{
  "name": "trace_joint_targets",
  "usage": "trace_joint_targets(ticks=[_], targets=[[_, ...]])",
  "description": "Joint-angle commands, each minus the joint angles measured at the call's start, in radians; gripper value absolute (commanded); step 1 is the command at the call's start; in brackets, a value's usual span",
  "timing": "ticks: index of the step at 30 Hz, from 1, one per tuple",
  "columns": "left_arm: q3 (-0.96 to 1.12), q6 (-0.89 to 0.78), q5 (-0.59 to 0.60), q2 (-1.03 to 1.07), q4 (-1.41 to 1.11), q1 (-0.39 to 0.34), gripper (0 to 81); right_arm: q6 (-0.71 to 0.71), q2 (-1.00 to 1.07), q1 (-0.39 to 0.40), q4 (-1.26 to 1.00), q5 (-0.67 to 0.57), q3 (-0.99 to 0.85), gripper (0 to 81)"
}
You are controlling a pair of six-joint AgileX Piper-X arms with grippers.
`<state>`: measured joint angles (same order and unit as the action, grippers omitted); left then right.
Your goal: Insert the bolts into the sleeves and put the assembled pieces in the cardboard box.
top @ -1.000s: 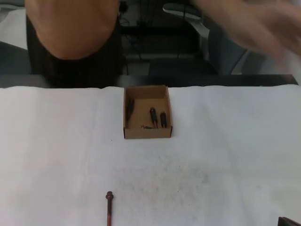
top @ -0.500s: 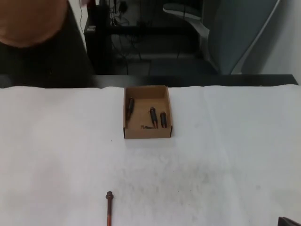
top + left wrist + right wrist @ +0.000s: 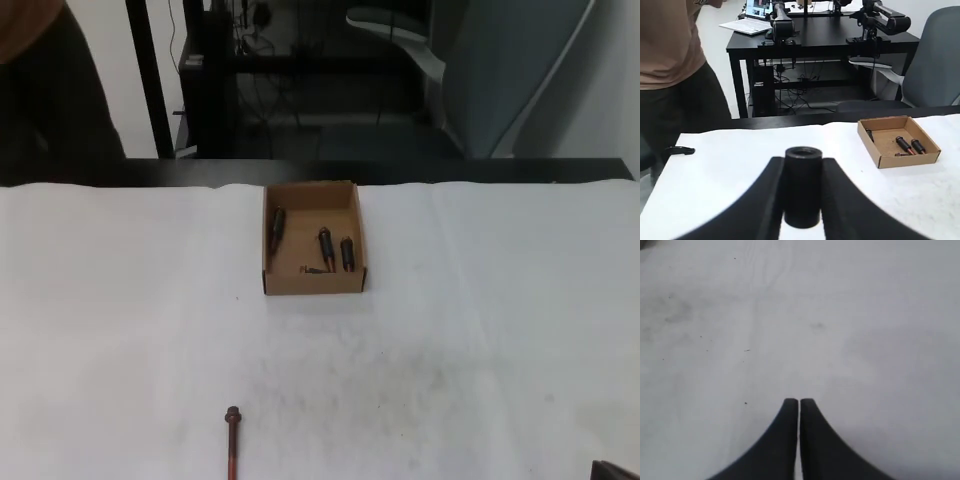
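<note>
Logging layout, largest item first. White-covered tabletop [image 3: 480, 330] spans the high view from the middle band down to the lower edge. Cardboard box [image 3: 313, 282] sits at upper centre of that frame, open side up, with several dark assembled pieces [image 3: 347, 252] lying loose on its floor; exact count uncertain. Left jaws: pinching a black sleeve [image 3: 802, 190] on its two sides, with the sleeve's open bore visible at the free end and the box off beyond it, well apart. Right jaws: pressed together, tips touching, nothing between them, hanging over bare tabletop. One copper-coloured bolt [image 3: 232, 440] lies flat at the lower edge of the high view, left of centre, well apart from the box. Its long axis runs up-and-down in the frame, head at the upper end toward the box, shank running off the lower edge. Key relation for the coming move: sleeve is already in hand on the left, bolt is loose on the tabletop, so the free right jaws must likely spread and take the shank across its long axis. Bolt lies on the left half of the frame; which arm is actually nearer I cannot tell.
</note>
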<state>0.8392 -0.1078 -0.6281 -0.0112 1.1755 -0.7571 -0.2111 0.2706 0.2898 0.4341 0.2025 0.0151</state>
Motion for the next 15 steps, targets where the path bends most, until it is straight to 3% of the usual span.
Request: trace_joint_targets(ticks=[1, 15], targets=[[0.004, 0.029, 0.007, 0.011, -0.012, 0.002, 1.8, -0.052, 0.002, -0.003, -0.041, 0.001, -0.015, 1.8], [0.004, 0.056, 0.003, 0.011, -0.012, 0.002, 1.8, -0.284, 0.002, -0.003, -0.401, -0.156, -0.015, 1.8]])
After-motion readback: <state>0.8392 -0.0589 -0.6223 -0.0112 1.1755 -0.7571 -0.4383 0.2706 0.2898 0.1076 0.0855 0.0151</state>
